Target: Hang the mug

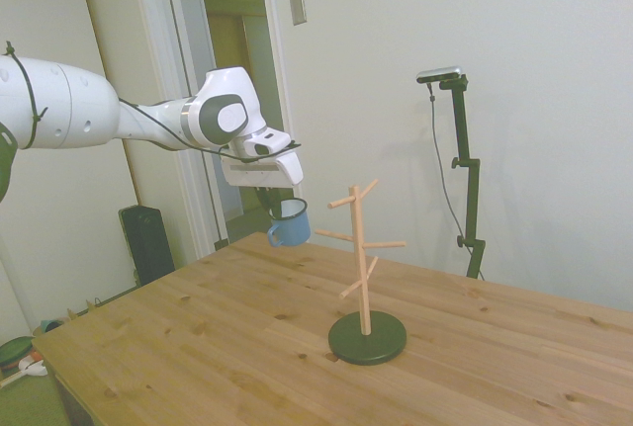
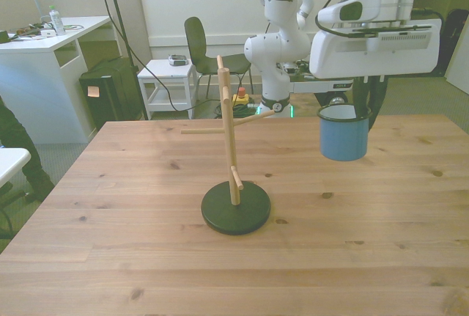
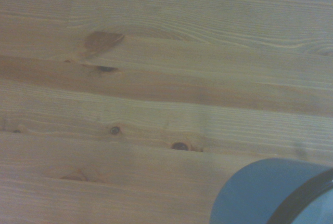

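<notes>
Side view: end effector (image 1: 276, 199) gripping mug (image 1: 290, 224)

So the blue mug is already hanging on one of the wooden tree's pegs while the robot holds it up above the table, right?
Not quite. The mug hangs on no peg: the pincer holds it in the air beside the wooden tree, clear of its pegs. The side view shows the gap. It is above the table.

Mug (image 3: 270, 193) blurred, cut off by the wrist view's edge; handle hidden.
</notes>
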Robot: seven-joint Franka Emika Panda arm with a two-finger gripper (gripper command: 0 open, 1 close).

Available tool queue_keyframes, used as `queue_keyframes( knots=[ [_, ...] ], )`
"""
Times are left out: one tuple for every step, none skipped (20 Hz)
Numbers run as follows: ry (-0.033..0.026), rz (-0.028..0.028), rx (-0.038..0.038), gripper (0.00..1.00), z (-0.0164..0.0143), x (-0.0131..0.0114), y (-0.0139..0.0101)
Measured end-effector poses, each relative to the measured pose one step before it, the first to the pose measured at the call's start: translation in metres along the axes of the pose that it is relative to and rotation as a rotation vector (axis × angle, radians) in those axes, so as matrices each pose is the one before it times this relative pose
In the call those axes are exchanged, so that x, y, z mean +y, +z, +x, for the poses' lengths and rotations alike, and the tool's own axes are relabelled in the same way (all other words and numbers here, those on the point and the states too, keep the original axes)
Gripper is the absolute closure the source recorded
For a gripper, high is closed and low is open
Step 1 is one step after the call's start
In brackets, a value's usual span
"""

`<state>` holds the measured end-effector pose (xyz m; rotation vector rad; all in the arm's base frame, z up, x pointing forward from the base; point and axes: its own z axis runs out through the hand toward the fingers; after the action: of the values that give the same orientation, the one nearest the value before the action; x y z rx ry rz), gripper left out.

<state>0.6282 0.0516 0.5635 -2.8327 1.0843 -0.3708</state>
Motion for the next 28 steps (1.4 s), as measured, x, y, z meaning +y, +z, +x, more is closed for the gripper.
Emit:
queue_keyframes(
  knots=[
    [0.00286, 0.00048, 0.00197, 1.00, 0.00368, 0.00371, -0.00113],
    [0.00377, -0.00010, 0.00126, 1.00, 0.00384, 0.00383, -0.00058],
    [0.00394, 0.00073, 0.00041, 1.00, 0.00390, 0.00377, -0.00049],
    [0.00422, 0.00257, 0.00069, 1.00, 0.00368, 0.00312, -0.00111],
    [0.00312, 0.00324, 0.00178, 1.00, 0.00374, 0.00270, -0.00168],
    [0.00237, 0.00380, 0.00205, 1.00, 0.00377, 0.00258, -0.00199],
    [0.00245, 0.00385, 0.00249, 1.00, 0.00357, 0.00220, -0.00230],
    [0.00249, 0.00353, 0.00263, 1.00, 0.00355, 0.00180, -0.00223],
    [0.00340, 0.00310, 0.00125, 1.00, 0.00367, 0.00199, -0.00153],
    [0.00364, 0.00360, -0.00080, 1.00, 0.00320, 0.00161, -0.00047],
    [0.00454, 0.00361, -0.00313, 1.00, 0.00239, 0.00136, 0.00042],
    [0.00212, 0.00150, -0.00220, 1.00, 0.00223, 0.00127, 0.00093],
    [0.00214, 0.00073, -0.00087, 1.00, 0.00210, 0.00102, 0.00074],
    [0.00075, 0.00073, -0.00067, 1.00, 0.00198, 0.00080, 0.00071],
    [0.00064, 0.00067, -0.00015, 1.00, 0.00181, 0.00055, 0.00053],
    [0.00009, 0.00080, -0.00091, 1.00, 0.00200, 0.00090, 0.00048],
    [0.00056, 0.00092, 0.00008, 1.00, 0.00220, 0.00115, -0.00004],
    [0.00072, 0.00028, 0.00085, 1.00, 0.00227, 0.00143, -0.00038],
    [0.00108, 0.00032, 0.00088, 1.00, 0.00214, 0.00176, -0.00059],
    [0.00223, 0.00054, 0.00080, 1.00, 0.00206, 0.00180, -0.00083],
    [0.00152, -0.00031, 0.00092, 1.00, 0.00189, 0.00170, -0.00089],
    [0.00157, -0.00104, 0.00034, 1.00, 0.00198, 0.00200, -0.00048],
    [0.00238, -0.00129, -0.00010, 1.00, 0.00178, 0.00197, 0.00012],
    [0.00231, -0.00115, -0.00031, 1.00, 0.00177, 0.00195, 0.00038],
    [0.00221, -0.00068, -0.00014, 1.00, 0.00176, 0.00190, 0.00027],
    [0.00276, 0.00072, -0.00066, 1.00, 0.00185, 0.00193, 0.00003],
    [0.00088, 0.00175, -0.00077, 1.00, 0.00178, 0.00180, -0.00030],
    [0.00095, 0.00235, -0.00096, 1.00, 0.00165, 0.00155, -0.00059]
  ],
)
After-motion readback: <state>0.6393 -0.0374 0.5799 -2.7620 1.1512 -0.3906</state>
